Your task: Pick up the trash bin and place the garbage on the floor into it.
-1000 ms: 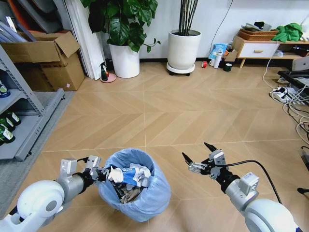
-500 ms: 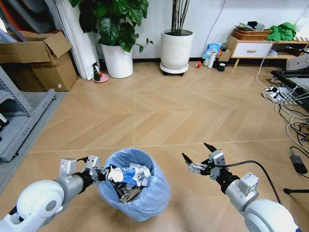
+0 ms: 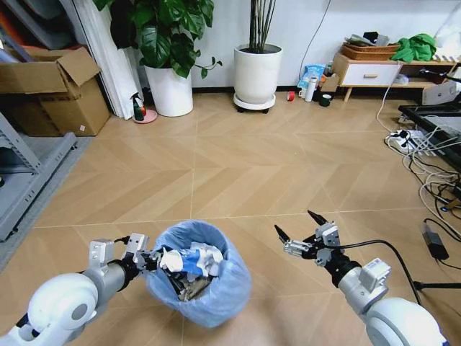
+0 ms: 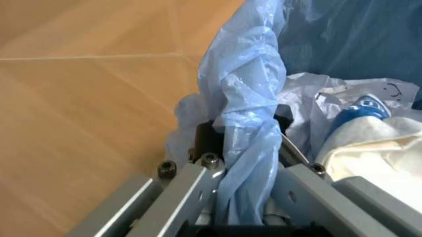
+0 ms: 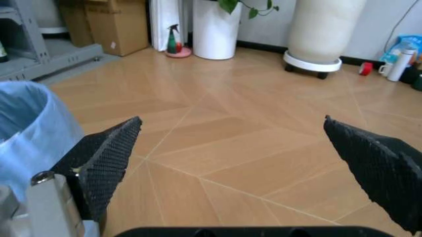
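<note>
The left hand (image 3: pixel 149 261) is pinching the bag-covered rim of the trash bin (image 3: pixel 216 299), its fingertips buried under crinkled blue plastic (barely visible in the left wrist view). Beyond them, garbage (image 3: pixel 191 261) is filling the bin, which is held up off the floor (image 3: pixel 238 173). The right hand (image 3: pixel 297 229) is hovering beside the bin, fingers spread, holding nothing.

Tan chevron floor (image 3: pixel 238 173); far left, two white plant pots (image 3: pixel 170 91) and a cardboard box (image 3: pixel 54 90); right, cables (image 3: pixel 432 162).
</note>
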Controlling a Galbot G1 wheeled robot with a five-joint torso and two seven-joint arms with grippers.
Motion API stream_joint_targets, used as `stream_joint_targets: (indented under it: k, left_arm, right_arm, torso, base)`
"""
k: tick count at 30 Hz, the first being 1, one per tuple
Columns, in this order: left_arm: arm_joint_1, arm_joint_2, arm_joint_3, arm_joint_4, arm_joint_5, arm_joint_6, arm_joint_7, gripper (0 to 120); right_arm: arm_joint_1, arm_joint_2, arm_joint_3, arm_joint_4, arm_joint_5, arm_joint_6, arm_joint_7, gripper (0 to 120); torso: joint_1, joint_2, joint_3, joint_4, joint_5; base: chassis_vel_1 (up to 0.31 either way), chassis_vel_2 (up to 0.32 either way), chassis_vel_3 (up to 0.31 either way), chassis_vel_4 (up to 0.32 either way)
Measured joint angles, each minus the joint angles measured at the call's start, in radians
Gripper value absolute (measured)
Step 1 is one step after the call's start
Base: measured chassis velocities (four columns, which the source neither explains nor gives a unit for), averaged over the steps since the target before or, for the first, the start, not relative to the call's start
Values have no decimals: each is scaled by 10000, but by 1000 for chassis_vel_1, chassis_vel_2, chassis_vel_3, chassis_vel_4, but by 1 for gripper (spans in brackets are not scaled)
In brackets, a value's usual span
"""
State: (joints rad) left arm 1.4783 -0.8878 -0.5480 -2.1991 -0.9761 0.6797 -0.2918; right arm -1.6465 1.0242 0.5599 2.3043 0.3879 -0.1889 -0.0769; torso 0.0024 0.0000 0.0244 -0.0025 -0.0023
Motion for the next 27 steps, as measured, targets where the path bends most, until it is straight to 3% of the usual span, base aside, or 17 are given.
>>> stream_joint_targets:
  k: [2, 9, 14, 27]
  left_arm:
    - [32, -581, -203, 138, 215, -224, -627, 0]
    - [-3, -1391, -542, 751, 57, -602, -2107, 0]
    - [-296, -2196, -886, 1936, -92, -1182, -3147, 0]
    - [-676, -2565, -577, 2929, -280, -1469, -4002, 0]
  right_arm:
    - [-29, -3, 67, -30, 38, 27, 6, 100]
    - [-4, -79, 96, -119, 131, 41, 19, 100]
    - [52, -183, 103, -204, 313, 22, 70, 100]
    - [386, -307, 133, -440, 627, -44, 135, 100]
  torso:
    - [0, 0, -1, -1, 6]
    - [0, 0, 0, 0, 5]
    - [1, 0, 0, 0, 2]
    - [1, 0, 0, -2, 4]
  base:
    - [0, 0, 0, 0]
    - [0, 0, 0, 0]
    - [0, 0, 0, 0]
    - [0, 0, 0, 0]
